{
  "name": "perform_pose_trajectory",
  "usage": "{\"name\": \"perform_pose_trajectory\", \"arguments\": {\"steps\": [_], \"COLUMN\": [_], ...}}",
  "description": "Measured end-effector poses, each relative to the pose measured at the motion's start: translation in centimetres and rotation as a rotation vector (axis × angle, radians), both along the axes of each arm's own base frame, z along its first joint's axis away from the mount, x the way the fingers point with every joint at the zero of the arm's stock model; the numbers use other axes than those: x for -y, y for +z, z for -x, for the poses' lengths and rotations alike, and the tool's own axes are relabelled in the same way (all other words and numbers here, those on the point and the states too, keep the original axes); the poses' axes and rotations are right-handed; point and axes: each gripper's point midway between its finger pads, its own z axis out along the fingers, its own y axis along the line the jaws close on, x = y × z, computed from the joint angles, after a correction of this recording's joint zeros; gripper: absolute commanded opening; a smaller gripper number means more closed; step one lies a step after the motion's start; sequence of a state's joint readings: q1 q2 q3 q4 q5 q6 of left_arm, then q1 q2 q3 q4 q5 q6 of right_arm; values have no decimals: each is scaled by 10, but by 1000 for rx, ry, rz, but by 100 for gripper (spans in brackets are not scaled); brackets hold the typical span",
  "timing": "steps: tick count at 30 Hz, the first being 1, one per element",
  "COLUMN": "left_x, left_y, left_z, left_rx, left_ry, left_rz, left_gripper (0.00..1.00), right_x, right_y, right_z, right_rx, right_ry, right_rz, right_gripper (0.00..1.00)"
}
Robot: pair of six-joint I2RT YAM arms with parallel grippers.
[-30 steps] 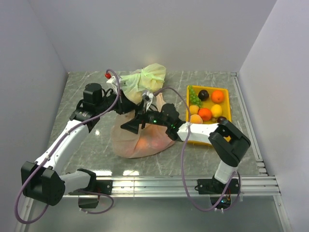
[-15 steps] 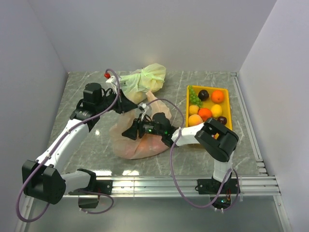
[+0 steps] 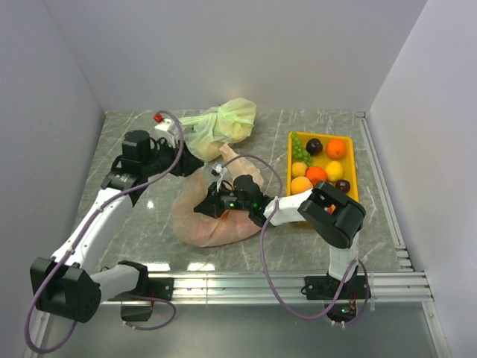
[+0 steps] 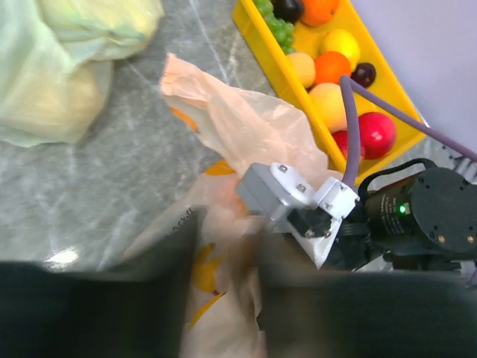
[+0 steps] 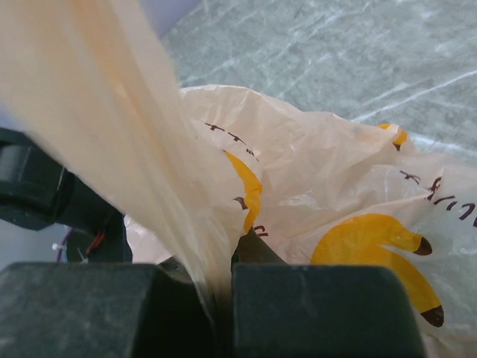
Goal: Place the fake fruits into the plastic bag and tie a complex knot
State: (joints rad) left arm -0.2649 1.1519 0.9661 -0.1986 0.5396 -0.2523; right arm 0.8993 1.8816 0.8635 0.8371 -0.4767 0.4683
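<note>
The peach-orange plastic bag [image 3: 212, 220] lies crumpled on the marble, left of the yellow tray [image 3: 290, 156]. The fake fruits [image 3: 318, 173] sit in that tray: orange, lemon, peach, grapes and dark pieces. My right gripper [image 3: 211, 206] rests low on the bag's top. In the right wrist view it [image 5: 223, 272] is shut on a stretched strip of the bag [image 5: 127, 127]. My left gripper [image 3: 189, 160] hangs just left of the bag's far end. In the left wrist view its blurred jaws [image 4: 223, 298] stand apart over the bag [image 4: 253, 142].
A pale yellow-green knotted bag [image 3: 223, 123] lies at the back, close behind the left gripper. The tray's fruits [image 4: 328, 67] sit right of the bag. The right arm's purple cable [image 3: 272, 224] loops over the table in front of the tray. Walls enclose left, back and right.
The right gripper came down onto the bag and closed on its strip. The left gripper opened and drew back to the left, away from the bag's handle.
</note>
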Motion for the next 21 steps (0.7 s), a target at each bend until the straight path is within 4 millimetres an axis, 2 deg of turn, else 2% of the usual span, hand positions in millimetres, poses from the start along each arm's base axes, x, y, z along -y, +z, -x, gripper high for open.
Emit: {"name": "perform_pose_trajectory", "arguments": {"steps": [2, 4, 6, 10, 13, 17, 18, 21], "left_x": [-11, -22, -32, -43, -44, -44, -45, -41], "left_y": [11, 24, 38, 46, 29, -15, -30, -53], "left_z": [0, 0, 7, 36, 58, 78, 82, 85], "left_rx": [25, 55, 85, 108, 91, 60, 41, -3], "left_ry": [18, 40, 54, 56, 37, -6, -16, -65], "left_rz": [2, 1, 7, 5, -3, -32, -44, -61], "left_gripper": [70, 80, 83, 85, 85, 83, 83, 79], "right_x": [1, 3, 4, 4, 2, 0, 0, 1], "right_y": [-4, -8, -11, -14, -11, -7, -7, -6], "right_z": [2, 3, 5, 7, 7, 9, 9, 10], "right_rx": [-1, -9, -13, -24, -30, -40, -44, -53], "right_ry": [9, 15, 22, 32, 37, 51, 56, 67], "right_rz": [15, 32, 44, 59, 58, 48, 45, 41], "right_gripper": [0, 0, 0, 0, 0, 0, 0, 0]}}
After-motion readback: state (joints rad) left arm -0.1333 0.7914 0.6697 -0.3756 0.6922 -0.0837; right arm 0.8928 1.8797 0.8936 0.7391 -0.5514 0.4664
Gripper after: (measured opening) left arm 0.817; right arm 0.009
